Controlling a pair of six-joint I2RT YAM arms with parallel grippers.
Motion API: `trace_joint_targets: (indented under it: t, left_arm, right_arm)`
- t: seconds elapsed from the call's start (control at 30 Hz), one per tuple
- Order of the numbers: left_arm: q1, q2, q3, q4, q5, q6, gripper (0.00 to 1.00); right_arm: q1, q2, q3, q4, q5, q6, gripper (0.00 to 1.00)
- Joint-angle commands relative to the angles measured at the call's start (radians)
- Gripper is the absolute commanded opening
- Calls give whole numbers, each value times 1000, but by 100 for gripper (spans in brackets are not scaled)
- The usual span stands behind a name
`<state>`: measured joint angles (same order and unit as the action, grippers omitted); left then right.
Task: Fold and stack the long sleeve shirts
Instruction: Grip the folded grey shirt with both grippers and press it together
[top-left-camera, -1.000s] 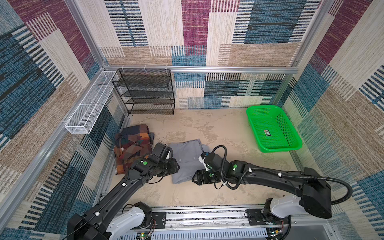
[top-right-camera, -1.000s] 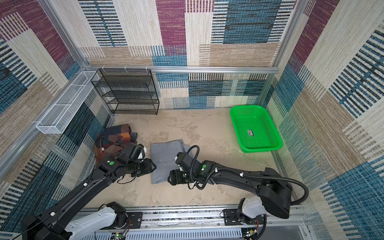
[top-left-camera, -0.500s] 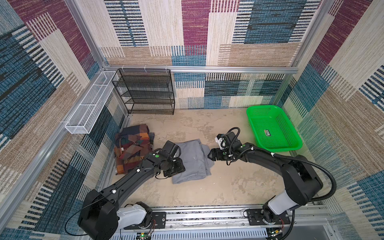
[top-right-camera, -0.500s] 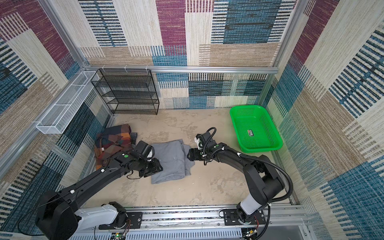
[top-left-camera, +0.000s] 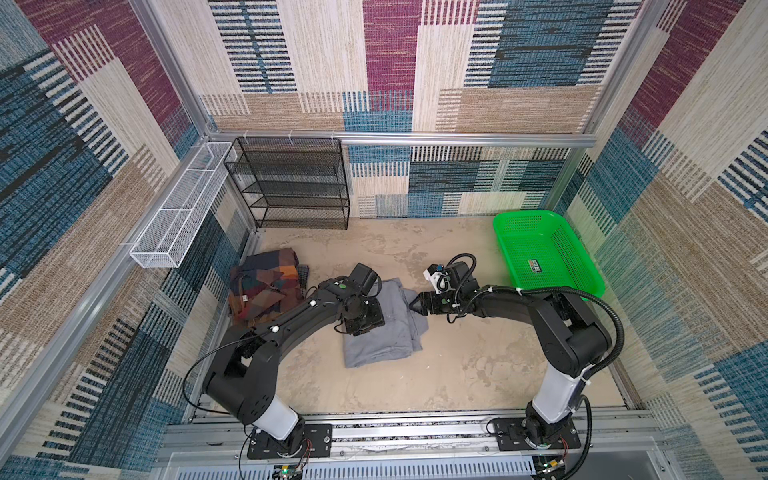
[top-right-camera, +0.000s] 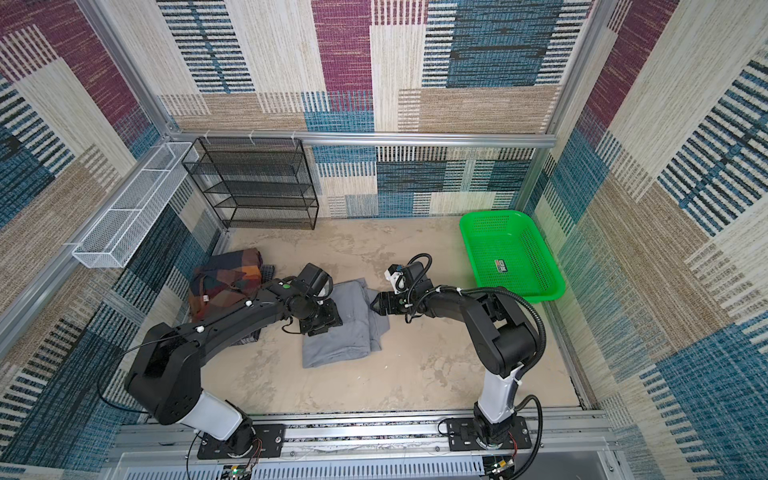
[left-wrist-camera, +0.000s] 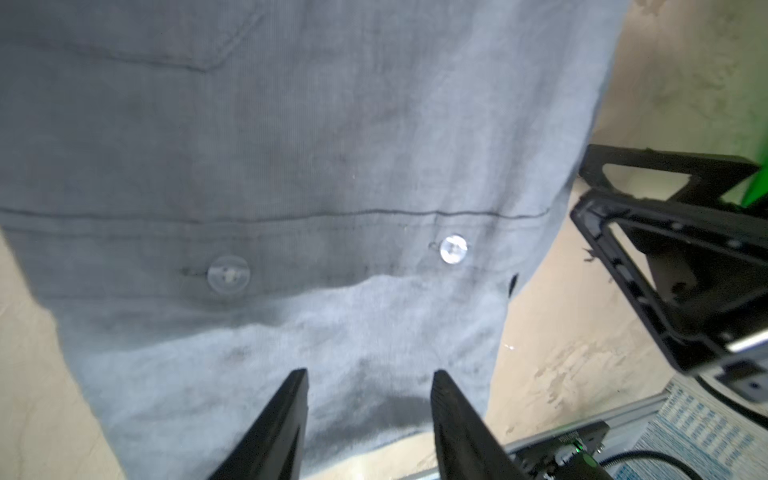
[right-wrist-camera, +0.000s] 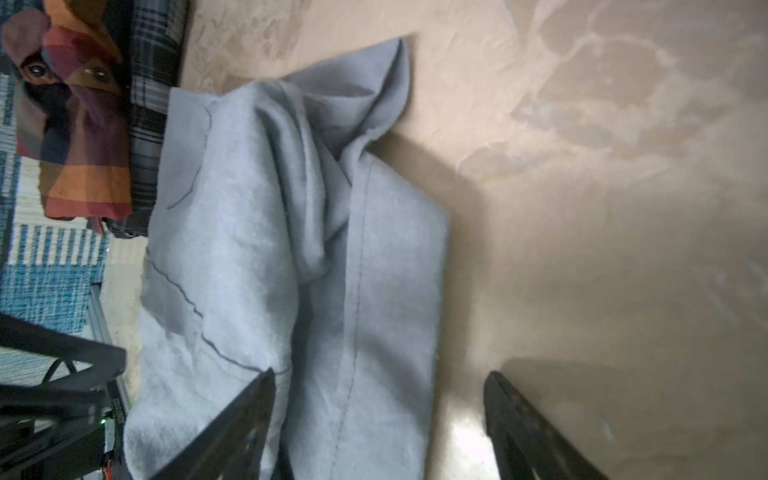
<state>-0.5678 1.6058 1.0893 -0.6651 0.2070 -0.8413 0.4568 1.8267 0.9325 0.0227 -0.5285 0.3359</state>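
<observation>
3 containers stand around the surface. A green basket at the far right holds just a small label. A black rack at the back wall and a white wire basket on the left wall show only their own mesh.

2 shirts are out. The gray shirt lies folded mid-surface, with 2 buttons facing up and its far right corner rumpled. The plaid shirt is bunched by the left wall, with 1 dark checked cloth just beside it.

The left gripper points down at the gray shirt's left edge. Its fingers are partly spread over the cloth and grip nothing. The right gripper is at the shirt's right edge. Its fingers are spread wide, 1 over the cloth and 1 over bare surface, and hold nothing.

Bare surface runs from the gray shirt to the basket and forward to the near rail.
</observation>
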Motion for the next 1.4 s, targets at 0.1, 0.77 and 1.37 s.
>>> trace_joint_targets:
  t: [0.1,0.77,1.37]
  left_arm:
    - [2,91,36,37,-37,-22,52]
    - [-14,170,-52,179,9,-92,50]
    - [-15,153,-93,201,14,-89,49]
  right_arm:
    - [2,44,-56,141,-124,23,78]
    - [95,57,-133,318,-100,310,64]
    - [96,29,-159,438,-69,400,35]
